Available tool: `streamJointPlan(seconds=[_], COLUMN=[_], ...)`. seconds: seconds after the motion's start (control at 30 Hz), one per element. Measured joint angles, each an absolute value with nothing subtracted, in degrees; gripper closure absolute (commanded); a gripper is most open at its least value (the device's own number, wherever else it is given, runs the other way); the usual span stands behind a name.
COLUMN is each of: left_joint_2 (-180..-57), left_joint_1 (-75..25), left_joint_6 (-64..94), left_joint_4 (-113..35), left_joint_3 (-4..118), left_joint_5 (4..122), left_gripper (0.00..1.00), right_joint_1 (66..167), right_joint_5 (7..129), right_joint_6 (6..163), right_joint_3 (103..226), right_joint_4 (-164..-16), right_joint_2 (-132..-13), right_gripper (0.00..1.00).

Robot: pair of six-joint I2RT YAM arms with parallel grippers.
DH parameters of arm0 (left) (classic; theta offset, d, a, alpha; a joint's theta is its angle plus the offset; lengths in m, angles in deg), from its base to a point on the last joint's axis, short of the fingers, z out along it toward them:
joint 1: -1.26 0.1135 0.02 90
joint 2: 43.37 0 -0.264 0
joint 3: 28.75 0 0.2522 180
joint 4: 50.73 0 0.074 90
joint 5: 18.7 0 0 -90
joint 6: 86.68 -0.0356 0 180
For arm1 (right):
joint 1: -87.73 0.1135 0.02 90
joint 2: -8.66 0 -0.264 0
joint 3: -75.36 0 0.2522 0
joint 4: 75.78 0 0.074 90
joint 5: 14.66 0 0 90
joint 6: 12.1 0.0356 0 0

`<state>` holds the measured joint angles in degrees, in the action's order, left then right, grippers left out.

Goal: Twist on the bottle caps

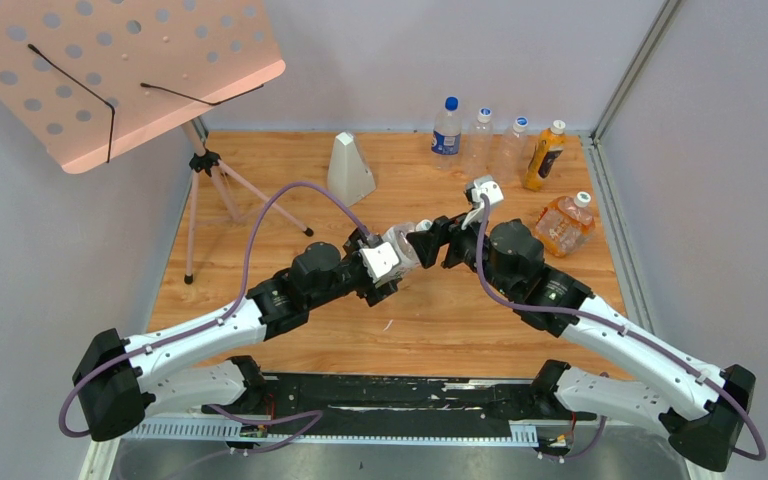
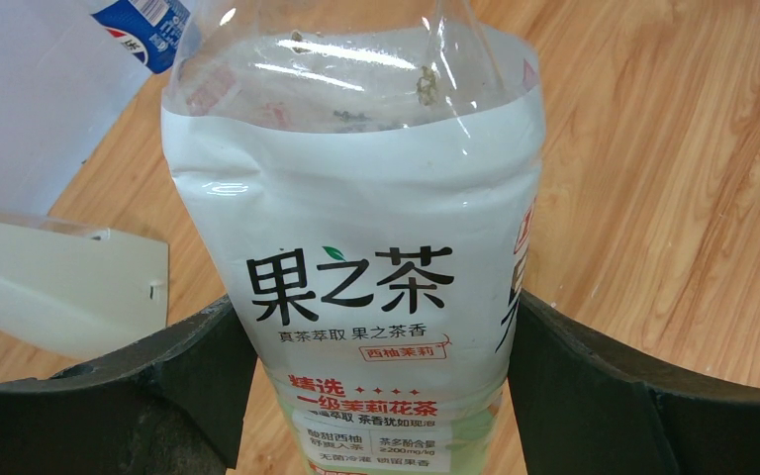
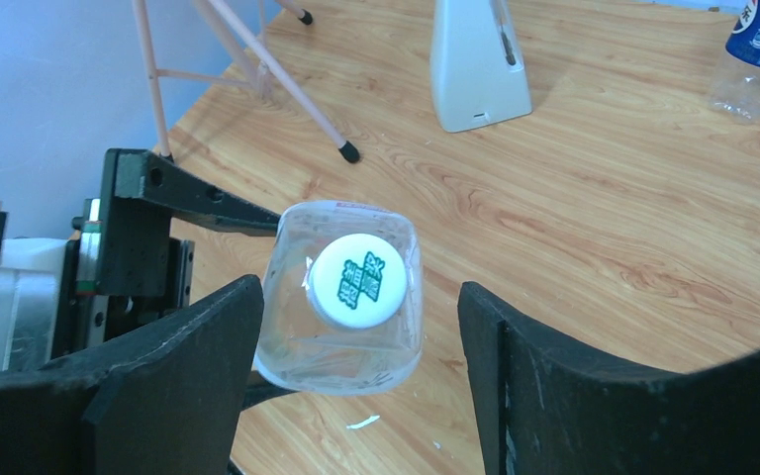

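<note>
My left gripper [image 2: 376, 307] is shut on the larger bottle [image 2: 356, 247], its black fingers [image 2: 188, 376] pressed against both sides of the white, green and orange label. The bottle is held off the table, its neck pointing at the right arm. A white bottle cap [image 3: 356, 281] with green print sits on its mouth. My right gripper [image 3: 359, 292] stands open around that cap end, fingers [image 3: 188, 366] apart from it. In the top view both grippers meet mid-table at the bottle [image 1: 400, 242]. The smaller orange-labelled bottle [image 1: 563, 225] stands at the right, white cap [image 1: 582, 199] on its mouth.
Along the back edge stand a blue-labelled bottle [image 1: 447, 127], two clear bottles [image 1: 480, 135] and an orange juice bottle [image 1: 545, 155]. A white wedge-shaped block [image 1: 349, 168] stands at the back centre. A pink music stand's tripod [image 1: 210, 165] stands at the left.
</note>
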<state>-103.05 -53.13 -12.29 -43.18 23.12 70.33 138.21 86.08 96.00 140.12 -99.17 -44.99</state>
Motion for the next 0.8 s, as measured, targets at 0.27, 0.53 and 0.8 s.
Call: streamJointPlan(seconds=[0.27,0.53,0.8], left_joint_2=[-103.05,-103.05,-103.01], left_joint_1=[-53.13,-53.09,-53.40], left_joint_6=[-10.81,-9.89,-10.11], left_joint_4=[-43.18,-43.64,-46.09], left_joint_3=[23.12,23.12,23.16], left_joint_5=[70.26,71.13,76.84], left_gripper=[0.99,0.61,0.00], right_joint_1=[138.25,138.32,136.05], right_joint_5=[87.87,88.31,87.09], right_joint_6=[99.04,99.87,95.74], right_joint_3=[135.86,135.53,138.24], right_joint_4=[-90.10,-87.60,-87.95], right_joint_2=[-45.40,-45.66,-47.39], right_gripper=[0.66,1.00,1.00])
